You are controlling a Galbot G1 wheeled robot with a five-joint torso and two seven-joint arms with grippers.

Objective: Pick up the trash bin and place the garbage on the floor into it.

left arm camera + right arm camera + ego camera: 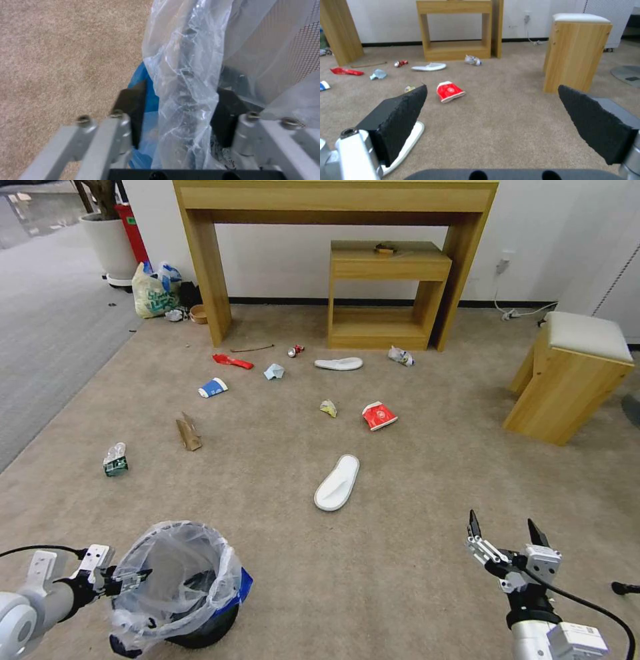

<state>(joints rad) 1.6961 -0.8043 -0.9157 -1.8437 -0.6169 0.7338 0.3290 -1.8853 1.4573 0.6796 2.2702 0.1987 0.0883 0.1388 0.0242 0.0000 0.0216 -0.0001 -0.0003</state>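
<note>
The left gripper (137,578) is clamping its jaws on the rim of the trash bin (180,587), pinching the crinkly clear liner and the blue patch between the black pads (131,110), as the left wrist view is showing close up. The bin is sitting low at the robot's left, near its base, and whether it is lifted clear of the floor (400,580) or resting on it is hard to judge. So the pick-up part seems to be in hand, while the collecting is looking not yet begun: no litter is showing through the liner, and the garbage is lying scattered over the tan carpet. The right gripper (505,533) is hanging with its jaws spread wide and gripping nothing, pointing forward over bare carpet, with the near white slipper (337,483) lying off to its left. Farther off are lying a red paper cup (379,415), a blue-white paper cup (213,388), a piece of brown cardboard (189,433), a red wrapper (233,361), a crushed can (295,351) and the second slipper (339,363).
</note>
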